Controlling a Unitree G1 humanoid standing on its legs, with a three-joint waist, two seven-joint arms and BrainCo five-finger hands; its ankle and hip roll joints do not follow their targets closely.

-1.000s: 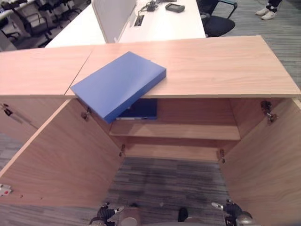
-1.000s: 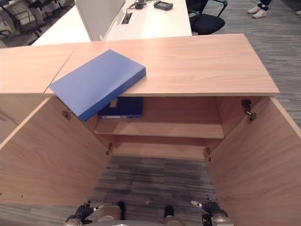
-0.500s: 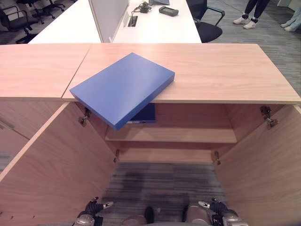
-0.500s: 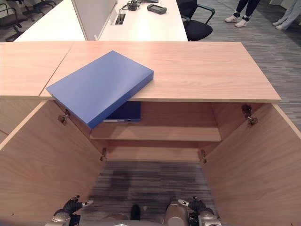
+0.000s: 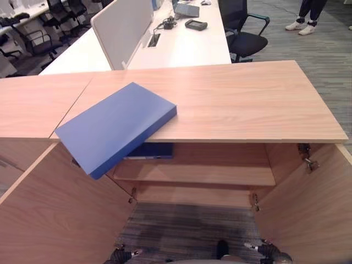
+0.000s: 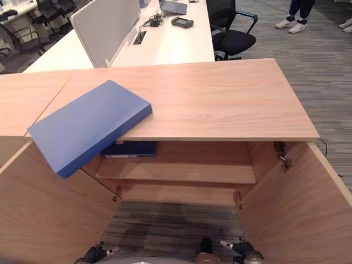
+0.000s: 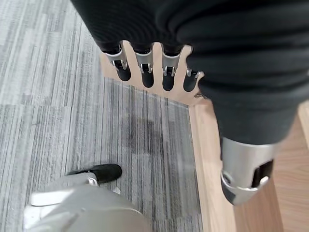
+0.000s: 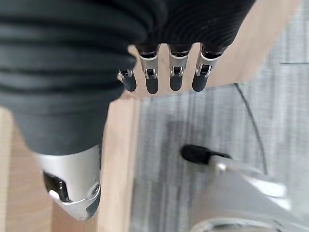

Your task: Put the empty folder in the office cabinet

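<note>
A blue folder (image 5: 115,126) overhangs the cabinet top's (image 5: 242,99) front edge; another, apparently, lies on the shelf (image 5: 220,175).

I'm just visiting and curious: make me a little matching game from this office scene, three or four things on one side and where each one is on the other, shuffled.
Things:
1. blue folder
2. dark folder
3. black office chair
4. cabinet doors

Places or states:
A. on the shelf inside the cabinet
B. swung wide open
C. on the cabinet top, one corner hanging over the edge
D. beside the white desk behind the cabinet

Pairs: 1-C, 2-A, 3-D, 4-B
</note>
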